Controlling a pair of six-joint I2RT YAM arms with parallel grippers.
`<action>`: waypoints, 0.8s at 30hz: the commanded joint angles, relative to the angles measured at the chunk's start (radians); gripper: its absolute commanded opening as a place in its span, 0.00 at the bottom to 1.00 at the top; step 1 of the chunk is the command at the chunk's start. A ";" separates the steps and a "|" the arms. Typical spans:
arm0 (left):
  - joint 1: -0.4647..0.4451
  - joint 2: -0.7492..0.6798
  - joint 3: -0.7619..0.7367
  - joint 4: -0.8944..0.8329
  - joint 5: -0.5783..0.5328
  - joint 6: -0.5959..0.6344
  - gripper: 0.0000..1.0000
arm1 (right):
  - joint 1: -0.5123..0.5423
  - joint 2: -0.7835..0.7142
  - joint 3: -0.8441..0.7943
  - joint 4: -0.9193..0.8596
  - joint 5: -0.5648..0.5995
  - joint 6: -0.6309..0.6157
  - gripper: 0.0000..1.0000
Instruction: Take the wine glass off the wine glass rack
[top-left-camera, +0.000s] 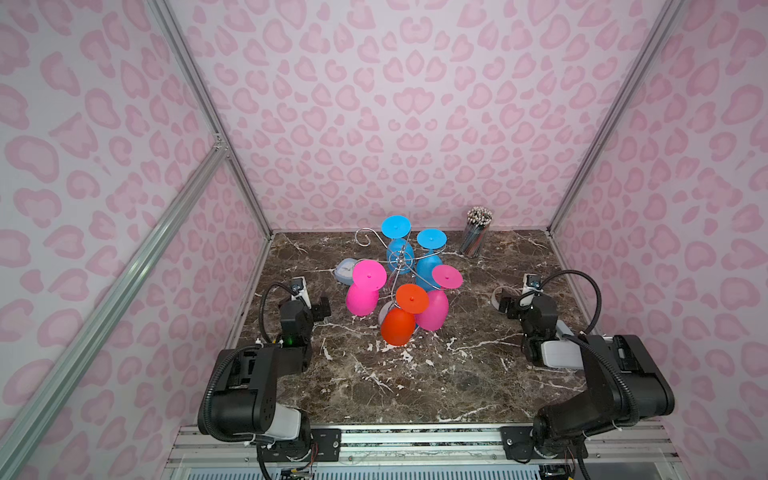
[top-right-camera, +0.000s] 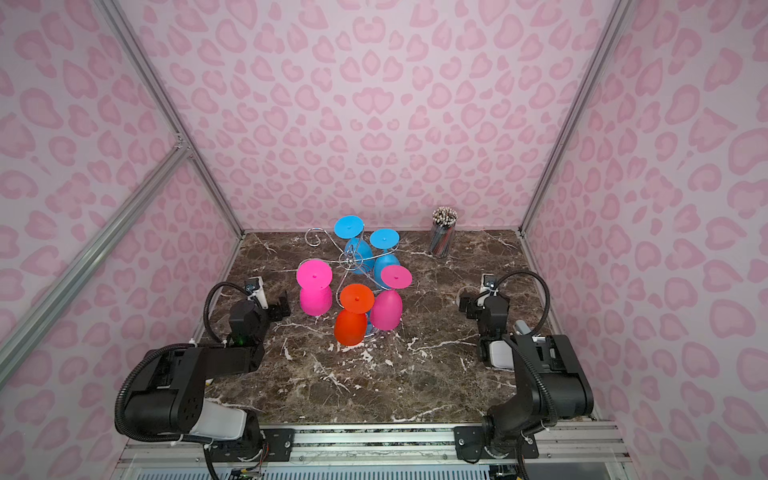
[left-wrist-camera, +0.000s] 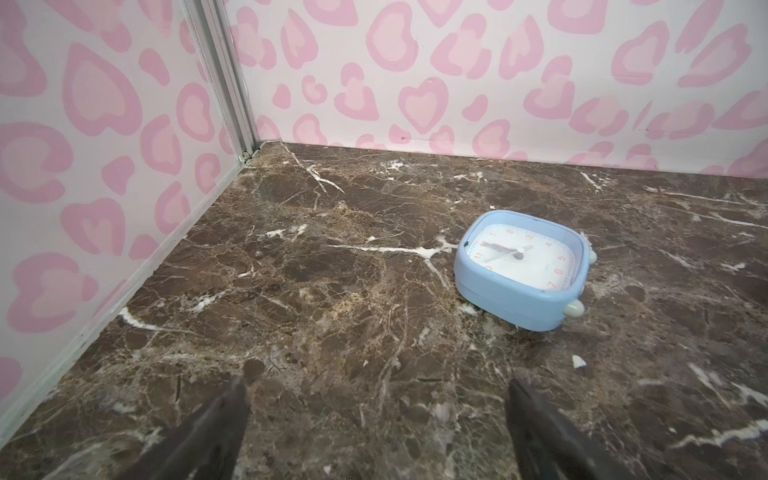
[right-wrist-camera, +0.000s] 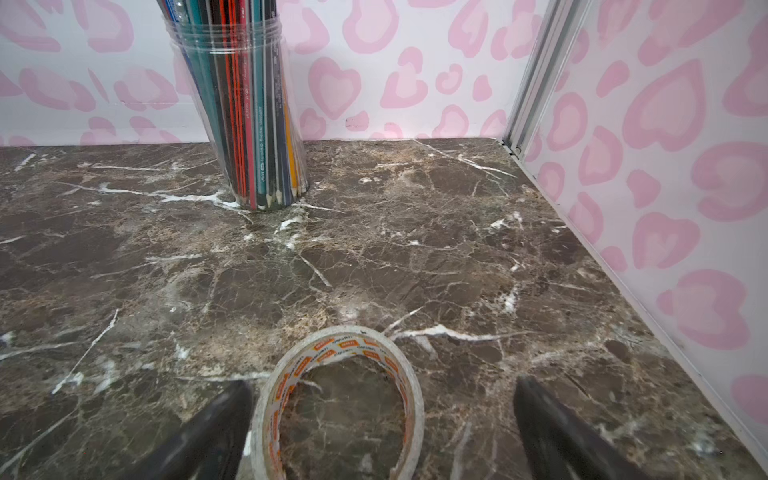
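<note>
The wine glass rack (top-left-camera: 400, 262) (top-right-camera: 352, 259), a chrome wire stand with curled arms, stands mid-table in both top views. Several plastic wine glasses hang on it upside down: an orange one (top-left-camera: 398, 326) (top-right-camera: 350, 328) nearest the front, two pink ones (top-left-camera: 361, 300) (top-left-camera: 432, 311) and two blue ones (top-left-camera: 400, 249) (top-left-camera: 428, 270) behind. My left gripper (top-left-camera: 322, 309) (left-wrist-camera: 377, 388) is open and empty, left of the rack and apart from it. My right gripper (top-left-camera: 505, 305) (right-wrist-camera: 382, 384) is open, well right of the rack. No wrist view shows the rack.
A light blue alarm clock (left-wrist-camera: 519, 270) (top-left-camera: 345, 270) lies face up beside the rack on its left. A tape roll (right-wrist-camera: 332, 338) lies flat between the right fingers, untouched. A clear cup of pencils (top-left-camera: 476, 235) (right-wrist-camera: 245, 104) stands at the back right. Walls close three sides.
</note>
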 joint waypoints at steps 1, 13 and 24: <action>0.000 -0.002 0.002 0.032 -0.006 0.000 0.97 | 0.000 -0.001 0.004 0.002 0.005 0.001 1.00; 0.003 0.000 0.008 0.024 -0.003 -0.002 0.97 | 0.000 0.002 0.005 0.001 0.004 0.001 1.00; 0.002 0.002 0.009 0.021 -0.004 -0.002 0.97 | -0.003 0.004 0.008 -0.003 0.001 0.003 1.00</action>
